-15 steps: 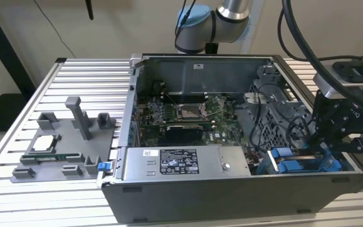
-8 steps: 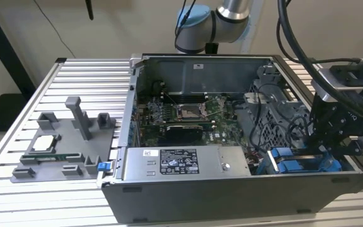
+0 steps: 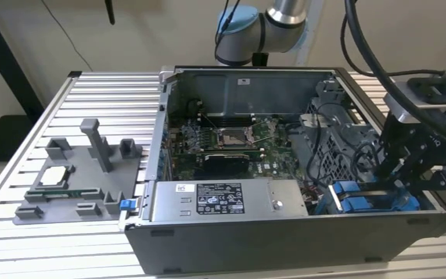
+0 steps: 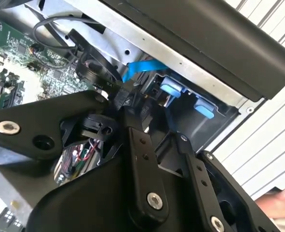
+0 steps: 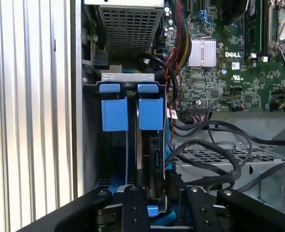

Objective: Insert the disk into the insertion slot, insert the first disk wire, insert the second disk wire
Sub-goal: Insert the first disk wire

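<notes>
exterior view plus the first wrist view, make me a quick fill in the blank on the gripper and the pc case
1. The gripper reaches into the case at the exterior view's ____ end.
2. In the first wrist view, the two tabs side by side ahead of the gripper are ____.
3. The grey fixture stands on the table, to the exterior view's ____ of the case.

Missing words: right; blue; left

In the first wrist view you see the disk [image 5: 154, 154] only edge-on, its flat faces hidden inside the insertion slot [image 5: 90, 145]. In the exterior view the hand [image 3: 401, 185] covers part of the slot, and the picture's edges crop the bench [image 3: 99, 93].
</notes>
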